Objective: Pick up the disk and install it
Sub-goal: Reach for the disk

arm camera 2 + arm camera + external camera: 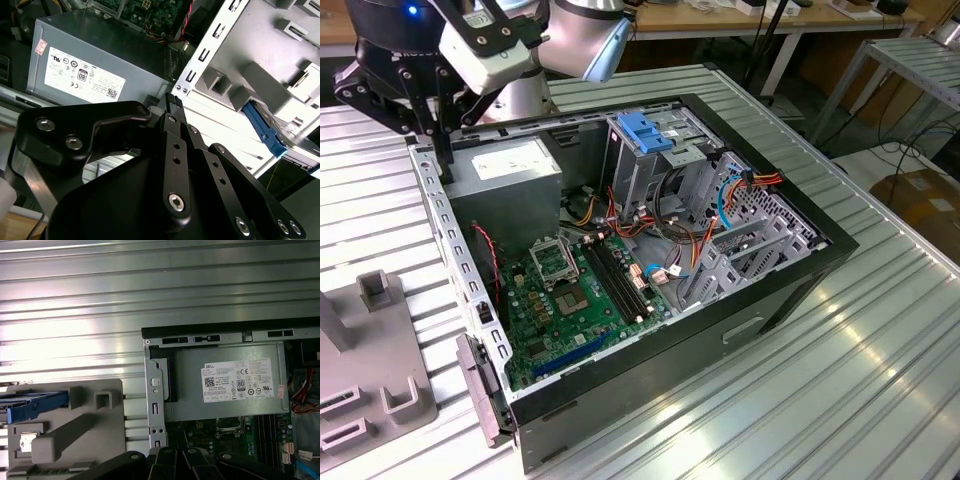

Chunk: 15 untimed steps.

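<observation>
The gripper (440,150) hangs over one corner of the open computer case (790,290). Its black fingers are drawn together with nothing between them, and the second wrist view catches that pinch most plainly. Directly beneath it is the case's perforated metal edge rail (445,225), and just inside that lies the grey power-supply box (505,170) with its white sticker, which both wrist views also pick up. Outside the case wall, a little farther from the gripper, a grey plastic fixture (90,425) rests on the ribbed aluminium table (800,400). The disk (37,406) sits in this fixture, apart from the gripper. The first wrist view gives its blue carrier from above, while the second wrist view shows the blue frame against a strip of silver body. The exterior view takes in the rest of the case beyond the power supply: the green motherboard (570,300) on the floor, bundles of coloured cables (665,240), and farthest off the metal drive cage (640,170) topped with a blue latch (645,130).
</observation>
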Tool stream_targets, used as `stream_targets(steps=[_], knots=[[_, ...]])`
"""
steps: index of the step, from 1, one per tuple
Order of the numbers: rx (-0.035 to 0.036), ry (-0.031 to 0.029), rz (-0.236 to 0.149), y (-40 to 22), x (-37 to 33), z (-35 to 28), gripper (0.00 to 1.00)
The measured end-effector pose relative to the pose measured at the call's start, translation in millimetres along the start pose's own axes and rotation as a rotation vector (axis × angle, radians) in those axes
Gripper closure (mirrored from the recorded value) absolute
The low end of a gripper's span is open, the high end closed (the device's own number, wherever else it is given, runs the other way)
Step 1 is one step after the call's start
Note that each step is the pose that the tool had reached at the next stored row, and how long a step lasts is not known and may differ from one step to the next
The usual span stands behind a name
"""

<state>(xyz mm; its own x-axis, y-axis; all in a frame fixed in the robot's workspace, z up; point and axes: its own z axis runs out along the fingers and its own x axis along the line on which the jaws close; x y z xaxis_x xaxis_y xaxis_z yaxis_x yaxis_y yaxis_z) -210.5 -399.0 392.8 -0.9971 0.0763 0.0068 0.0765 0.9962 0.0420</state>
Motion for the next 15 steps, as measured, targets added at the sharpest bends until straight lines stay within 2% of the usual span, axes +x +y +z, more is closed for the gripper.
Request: stream_targets(steps=[15], knots=[[0.0,0.0002,0.0,-0.7,8.8,0.0,0.9]])
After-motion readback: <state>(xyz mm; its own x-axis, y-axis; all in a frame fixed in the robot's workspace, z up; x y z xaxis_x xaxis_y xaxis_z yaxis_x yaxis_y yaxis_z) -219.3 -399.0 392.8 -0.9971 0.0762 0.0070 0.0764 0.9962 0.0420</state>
